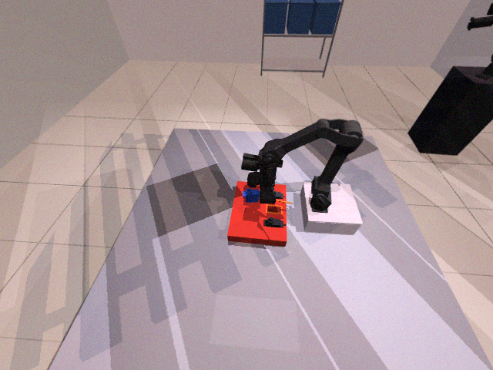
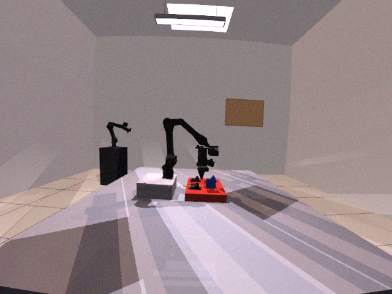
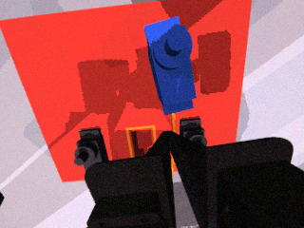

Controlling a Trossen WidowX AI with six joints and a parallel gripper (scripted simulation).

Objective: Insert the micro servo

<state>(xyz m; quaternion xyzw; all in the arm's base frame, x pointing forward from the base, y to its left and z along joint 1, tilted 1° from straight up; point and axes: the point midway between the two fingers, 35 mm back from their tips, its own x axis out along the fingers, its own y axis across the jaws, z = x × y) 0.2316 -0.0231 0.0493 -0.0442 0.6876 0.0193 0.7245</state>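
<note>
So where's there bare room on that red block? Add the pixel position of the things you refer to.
In the top view, the red deck [image 1: 241,231] [image 2: 206,197] [image 3: 40,45] is bare between the blue micro servo [image 1: 251,196] [image 2: 211,182] [image 3: 173,81] and the near-left corner. Crowded: the orange-rimmed pocket [image 1: 273,209] [image 3: 147,141], with black servos [image 1: 273,223] [image 1: 280,195] [image 2: 195,186] [image 2: 195,179] [image 3: 91,144] [image 3: 191,127] either side, claw [image 1: 267,201] [image 2: 201,177] [image 3: 166,135] close by.

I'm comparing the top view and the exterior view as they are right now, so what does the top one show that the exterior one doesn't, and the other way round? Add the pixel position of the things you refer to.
Only the top view: a metal rack [image 1: 292,70] holding blue bins [image 1: 304,18].

Only the exterior view: a brown wall board [image 2: 244,112] and a hanging ceiling lamp [image 2: 190,21].

Both: the arm's closed gripper [image 1: 267,201] [image 2: 201,177], the blue micro servo [image 1: 251,196] [image 2: 211,182], the red deck [image 1: 243,233] [image 2: 206,197], the white base block [image 1: 332,227] [image 2: 155,191] and a black pedestal [image 1: 450,115] [image 2: 113,164].
</note>
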